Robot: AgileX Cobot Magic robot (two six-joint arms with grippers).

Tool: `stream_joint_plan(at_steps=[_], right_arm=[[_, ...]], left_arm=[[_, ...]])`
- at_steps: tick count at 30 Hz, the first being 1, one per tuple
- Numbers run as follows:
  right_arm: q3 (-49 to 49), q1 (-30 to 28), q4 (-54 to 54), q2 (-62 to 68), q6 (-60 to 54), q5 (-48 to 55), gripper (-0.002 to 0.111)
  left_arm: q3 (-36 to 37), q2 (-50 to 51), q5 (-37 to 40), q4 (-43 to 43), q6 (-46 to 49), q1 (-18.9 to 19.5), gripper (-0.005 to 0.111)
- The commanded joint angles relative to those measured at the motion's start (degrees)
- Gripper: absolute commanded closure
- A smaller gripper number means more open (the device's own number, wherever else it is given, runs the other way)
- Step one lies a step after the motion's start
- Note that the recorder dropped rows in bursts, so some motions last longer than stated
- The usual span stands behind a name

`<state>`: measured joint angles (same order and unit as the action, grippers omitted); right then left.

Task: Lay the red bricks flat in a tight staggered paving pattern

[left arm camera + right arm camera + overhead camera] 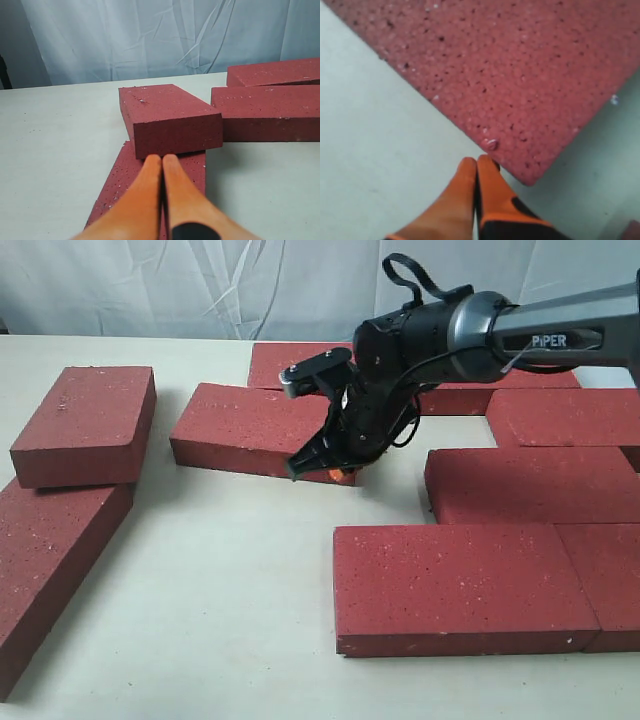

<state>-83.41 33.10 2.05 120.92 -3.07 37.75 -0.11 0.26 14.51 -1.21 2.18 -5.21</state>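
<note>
While the right end effector [476, 161], closed tight and empty, sits at the near corner of the skewed brick [250, 425] on the desk [230, 590], we judge a nudge in hand; next, push it square against the laid rows [520, 485].

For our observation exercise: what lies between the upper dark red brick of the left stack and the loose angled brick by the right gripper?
Only bare tabletop, in the exterior view, separates the stacked dark red speckled brick from the loose brick.

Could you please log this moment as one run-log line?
right gripper: shut, tips at loose brick edge | left gripper: shut, by stacked brick | pattern: incomplete
</note>
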Motion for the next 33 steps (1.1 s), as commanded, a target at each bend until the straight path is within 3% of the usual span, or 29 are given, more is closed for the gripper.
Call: stream_joint_plan(at_steps=[1,14,22,24,26,33], right_arm=[[0.3,-2.5,-0.2,-0.5,0.8,-2.0,0.109],[0.3,-3.9,1.5,-2.3,1.8,-2.6,0.109],[-4.0,3.3,9.5,-8.0,-0.3,-9.1,0.109],[-8.7,5.5,10.2,-5.1,-0.3,-9.1,0.109],[-21.3,8.3,10.6,4.0,1.4,-6.7,0.109],[-50.8,9.9,11.4,26.0,3.1,-1.3,0.109]], left_arm=[[0.1,-0.3,-0.8,0.1,-0.3,0.2,0.107],[0.1,-0.3,-0.8,0.1,-0.3,0.2,0.107],[0.1,-0.3,-0.8,0.1,-0.3,0.2,0.107],[0.1,-0.3,-0.8,0.1,-0.3,0.2,0.107],[0.1,-0.3,-0.8,0.1,-0.3,0.2,0.107],[0.1,-0.3,-0.8,0.1,-0.3,0.2,0.107]])
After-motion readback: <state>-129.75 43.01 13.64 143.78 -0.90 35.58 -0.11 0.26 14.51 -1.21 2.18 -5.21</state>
